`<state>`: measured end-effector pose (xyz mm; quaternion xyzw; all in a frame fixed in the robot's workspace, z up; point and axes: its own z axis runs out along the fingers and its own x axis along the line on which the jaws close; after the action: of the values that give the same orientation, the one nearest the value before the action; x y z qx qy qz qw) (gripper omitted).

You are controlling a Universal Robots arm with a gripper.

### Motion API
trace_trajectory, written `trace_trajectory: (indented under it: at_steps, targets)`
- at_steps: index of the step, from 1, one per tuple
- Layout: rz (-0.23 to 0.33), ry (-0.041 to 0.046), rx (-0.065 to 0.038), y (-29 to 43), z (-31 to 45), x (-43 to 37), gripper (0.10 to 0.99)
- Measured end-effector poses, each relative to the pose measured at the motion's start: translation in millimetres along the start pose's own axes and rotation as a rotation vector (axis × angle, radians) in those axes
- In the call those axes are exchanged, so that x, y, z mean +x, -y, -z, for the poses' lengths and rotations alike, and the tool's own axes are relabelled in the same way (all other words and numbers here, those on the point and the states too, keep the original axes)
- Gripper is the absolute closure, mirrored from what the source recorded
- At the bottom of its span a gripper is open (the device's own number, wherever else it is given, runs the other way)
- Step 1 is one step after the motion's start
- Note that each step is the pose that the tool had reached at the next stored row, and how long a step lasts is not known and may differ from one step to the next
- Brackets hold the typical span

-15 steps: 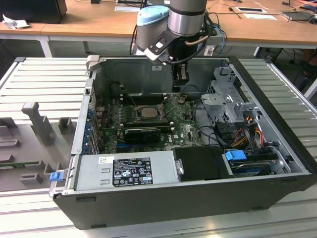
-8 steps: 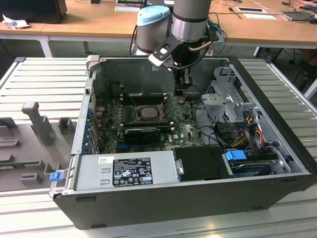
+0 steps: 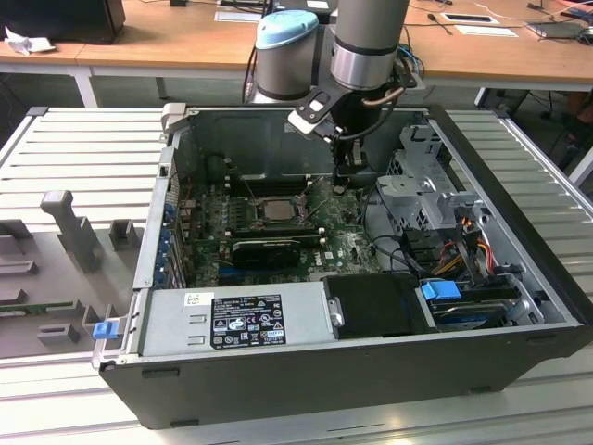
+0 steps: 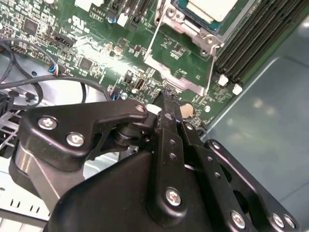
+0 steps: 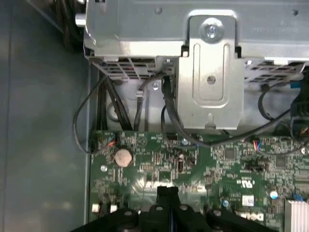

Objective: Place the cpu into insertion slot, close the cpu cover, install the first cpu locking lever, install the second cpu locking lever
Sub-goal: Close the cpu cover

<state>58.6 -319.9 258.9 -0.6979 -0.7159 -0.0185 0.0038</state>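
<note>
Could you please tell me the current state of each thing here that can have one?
cpu: seated in the slot, metal top up.
slot: holds the cpu, uncovered.
cover: open, tipped away from the slot.
gripper: shut, empty, low over the board beside the cover.
case: on its side, open.

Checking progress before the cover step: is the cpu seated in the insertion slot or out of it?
In: in the second wrist view the cpu lies flat, pale top up, within the metal rim of the insertion slot.
</note>
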Motion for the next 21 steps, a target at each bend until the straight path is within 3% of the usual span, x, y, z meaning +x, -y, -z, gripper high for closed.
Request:
trace_trajectory:
  at_steps: [2,3,6,7,21]
  targets:
    - [0.000,-0.0001,0.000,-0.7,-3.9,-0.2,0.980]
    - [0.000,0.0000,0.006,-1.0,-4.7,-0.4,0.980]
    - [-0.002,-0.0014,0.052,-1.0,-4.8,-0.3,0.980]
    - [-0.002,-0.0014,0.060,-0.9,-4.8,-0.3,0.980]
    - [-0.002,-0.0015,0.060,5.7,-4.7,-0.2,0.980]
